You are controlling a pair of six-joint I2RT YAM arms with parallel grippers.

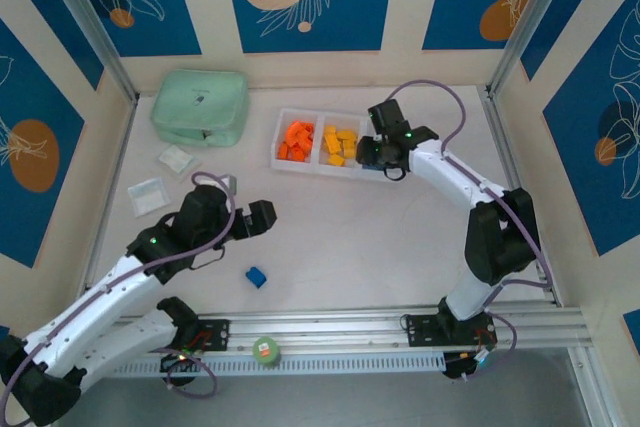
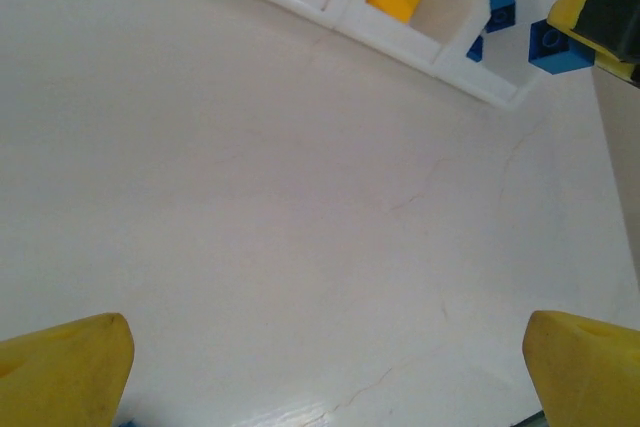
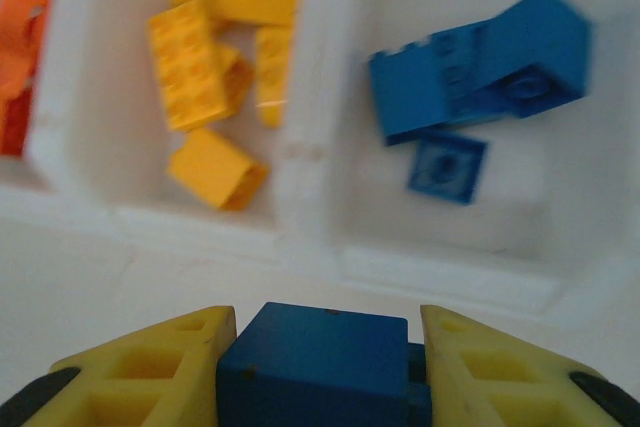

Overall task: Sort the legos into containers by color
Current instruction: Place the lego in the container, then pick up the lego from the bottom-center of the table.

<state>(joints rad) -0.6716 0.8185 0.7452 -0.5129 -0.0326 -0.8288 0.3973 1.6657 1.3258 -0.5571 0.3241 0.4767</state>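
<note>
One blue brick (image 3: 315, 362) sits clamped in the right claw (image 3: 325, 332) near the tray (image 3: 310, 187) — poised for its blue compartment; left claw (image 2: 320, 362) gapes wide, empty.

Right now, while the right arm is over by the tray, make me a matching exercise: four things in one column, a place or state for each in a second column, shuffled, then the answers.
Column one:
1. orange legos
2. yellow legos
3. right gripper
4. mint green pouch

Column two:
A. middle compartment of the white tray
B. back left part of the table
C. left-end compartment of the white tray
D. shut on a blue lego

Pairs: 1-C, 2-A, 3-D, 4-B
</note>
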